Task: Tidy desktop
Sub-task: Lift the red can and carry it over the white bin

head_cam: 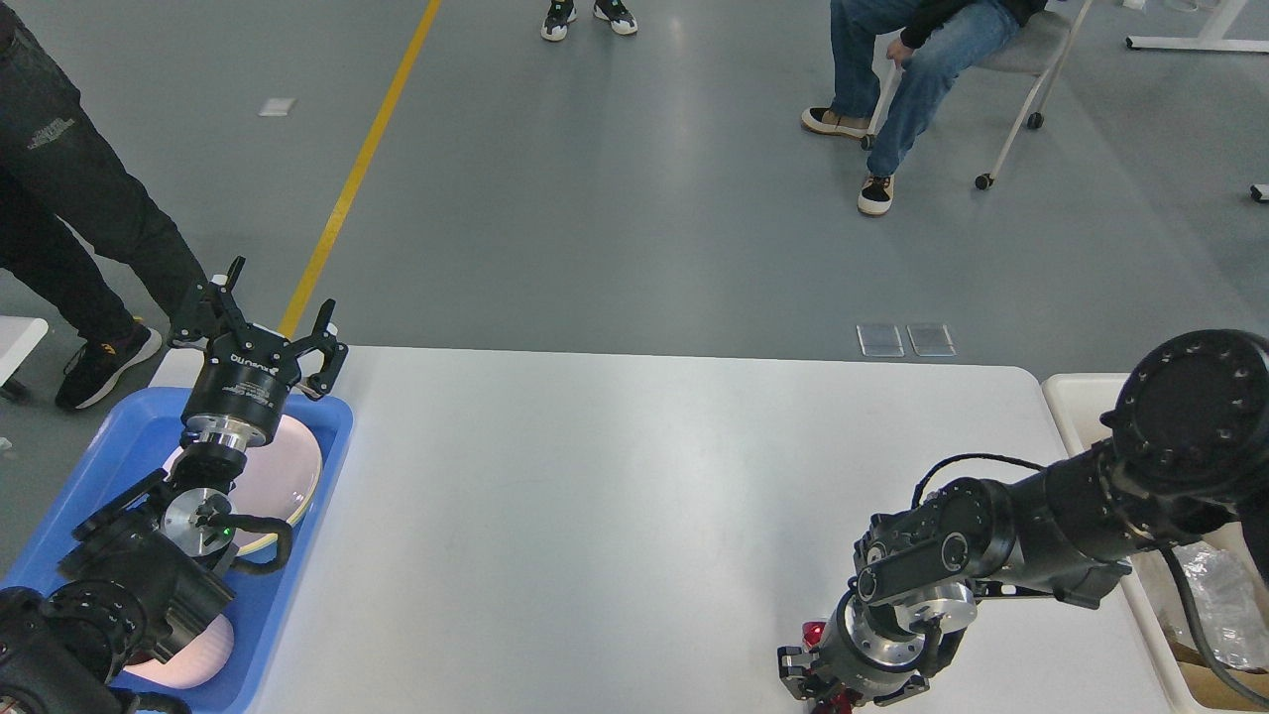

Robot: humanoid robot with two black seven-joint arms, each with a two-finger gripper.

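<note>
Where plates (283,474) lie, tray (332,421) sits.

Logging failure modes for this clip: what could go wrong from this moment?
The right end effector is down on a small red item at the desktop's near edge, mostly hidden; a poor grip could slip or knock it off. The bent right arm sits close to the cream bin and could bump it. The left end effector, open above the blue tray, seems safe.

The right tool (813,684) and a red item (831,702) under it are cut off by the bottom edge.
</note>
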